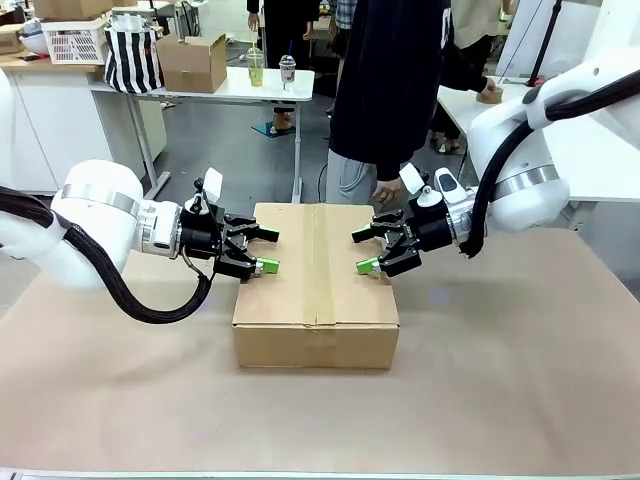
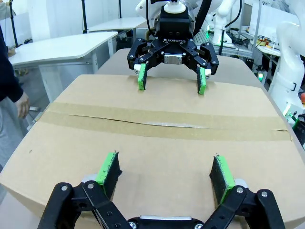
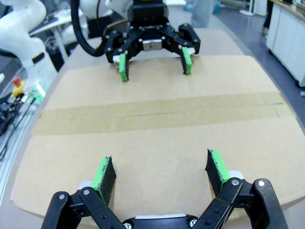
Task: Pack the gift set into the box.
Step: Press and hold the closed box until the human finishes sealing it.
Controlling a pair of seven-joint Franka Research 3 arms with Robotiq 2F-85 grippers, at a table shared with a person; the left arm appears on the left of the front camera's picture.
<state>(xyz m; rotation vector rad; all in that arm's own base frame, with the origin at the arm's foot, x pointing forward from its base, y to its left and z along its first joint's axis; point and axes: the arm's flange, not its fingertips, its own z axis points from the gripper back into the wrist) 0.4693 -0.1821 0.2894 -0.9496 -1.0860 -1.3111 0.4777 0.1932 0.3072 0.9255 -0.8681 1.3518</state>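
The box (image 1: 316, 283) sits closed in the middle of the table, its flaps down and brown tape (image 1: 318, 262) along the centre seam. My left gripper (image 1: 266, 251) is open at the box's left edge, just above the top. My right gripper (image 1: 364, 251) is open at the right edge, facing the left one. In the left wrist view my left gripper (image 2: 164, 172) hovers over the box top (image 2: 157, 138) with the right gripper (image 2: 171, 80) opposite. From the right wrist, my right gripper (image 3: 161, 174) spans bare cardboard (image 3: 157, 129), with the left gripper (image 3: 154, 64) opposite. The gift set is hidden.
A person in a dark top (image 1: 390, 90) stands at the far side, one hand (image 1: 387, 191) hanging near the box's far right corner. Brown paper (image 1: 500, 370) covers the table. A smaller cardboard box (image 1: 191, 62) and cups stand on a white table behind.
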